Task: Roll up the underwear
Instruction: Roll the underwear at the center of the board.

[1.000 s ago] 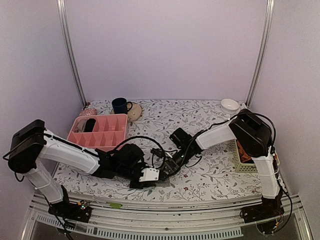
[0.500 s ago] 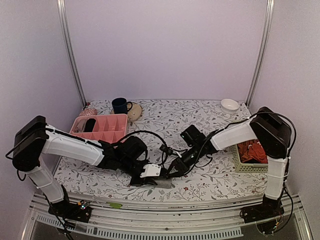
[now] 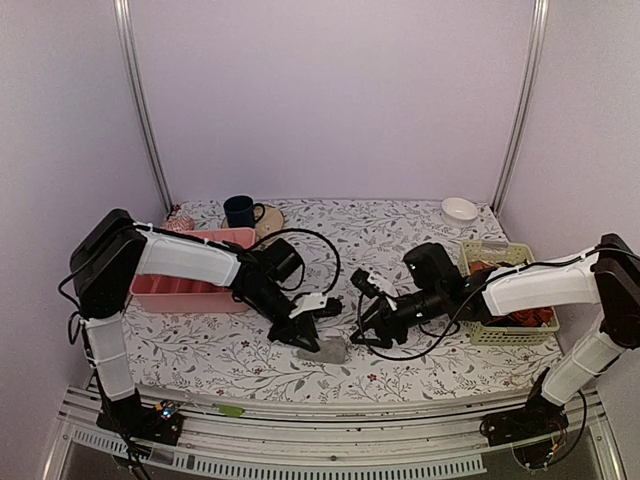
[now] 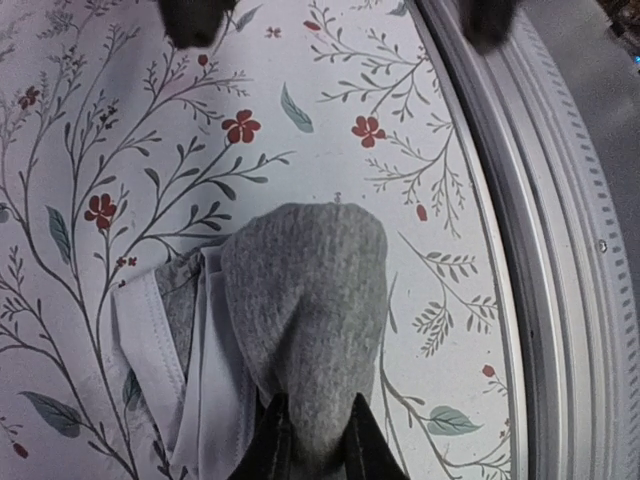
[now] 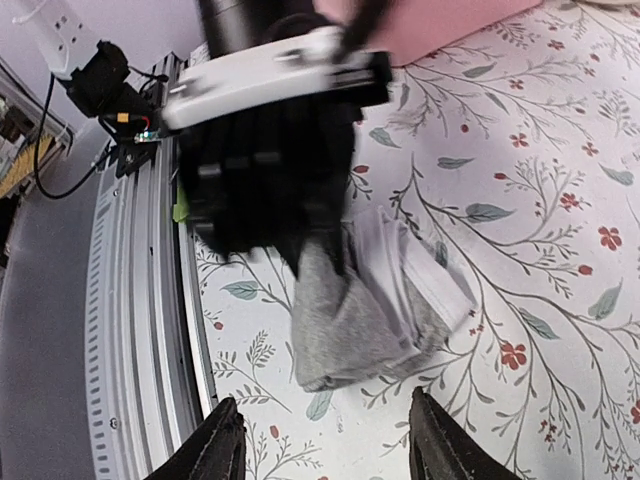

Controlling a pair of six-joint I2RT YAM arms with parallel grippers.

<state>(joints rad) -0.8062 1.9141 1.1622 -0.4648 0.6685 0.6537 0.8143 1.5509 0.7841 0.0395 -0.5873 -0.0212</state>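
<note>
The underwear (image 3: pixel 330 350) is a small rolled grey bundle with pale trim, lying on the flowered tablecloth near the front edge. My left gripper (image 3: pixel 318 335) reaches down from the left and is shut on the bundle's grey outer fold. In the left wrist view the underwear (image 4: pixel 305 290) runs between the two black fingertips (image 4: pixel 272 440). My right gripper (image 3: pixel 365 328) sits just right of the bundle, open and holding nothing. In the right wrist view the underwear (image 5: pixel 355 320) lies beyond that gripper (image 5: pixel 325 420), with the left gripper (image 5: pixel 320 265) pinching its far end.
A pink divided tray (image 3: pixel 185 297) stands at the left behind the left arm. A green basket (image 3: pixel 497 336) with orange-red garments is at the right. A blue mug (image 3: pixel 240 210) and a white bowl (image 3: pixel 460 210) stand at the back. The metal front rail (image 3: pixel 350 415) is close to the bundle.
The right gripper has opened, let go of the bundle and drawn back to the right. The left gripper has closed on the underwear, and its arm has swung further over the table.
</note>
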